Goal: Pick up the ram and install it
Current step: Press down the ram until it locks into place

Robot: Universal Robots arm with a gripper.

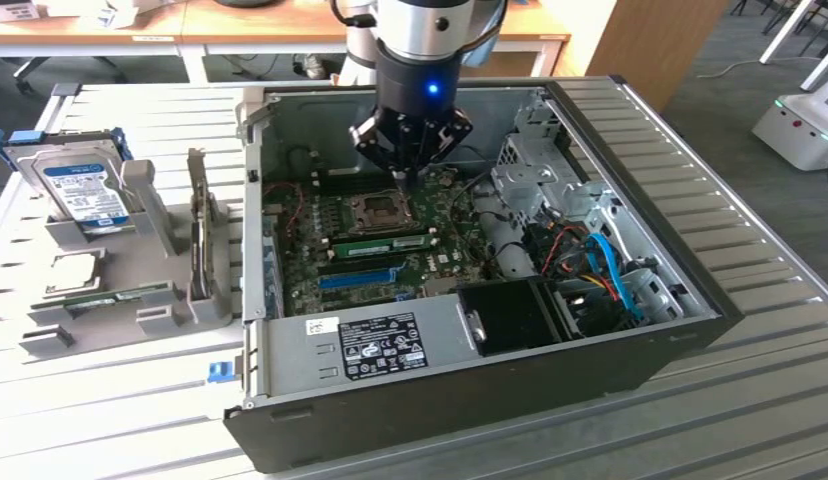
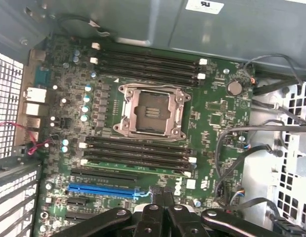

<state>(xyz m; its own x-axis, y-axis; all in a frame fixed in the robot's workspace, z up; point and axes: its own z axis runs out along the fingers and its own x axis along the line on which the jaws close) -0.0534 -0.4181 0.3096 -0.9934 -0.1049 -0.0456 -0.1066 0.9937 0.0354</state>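
A ram stick sits edge-up in a slot of the motherboard, just beside the CPU socket. In the wrist view it is the thin green strip in the last slot of the bank beside the socket. My gripper hangs inside the open case above the board, on the socket's far side from that stick and apart from it. Its fingers are pressed together with nothing between them. A second green stick lies in the grey holder outside the case.
The grey holder at the exterior view's left also carries a silver hard drive with a blue-and-white label. A long blue slot lies beyond the seated stick. Cables, drive cages and a black fan shroud crowd the case's right side.
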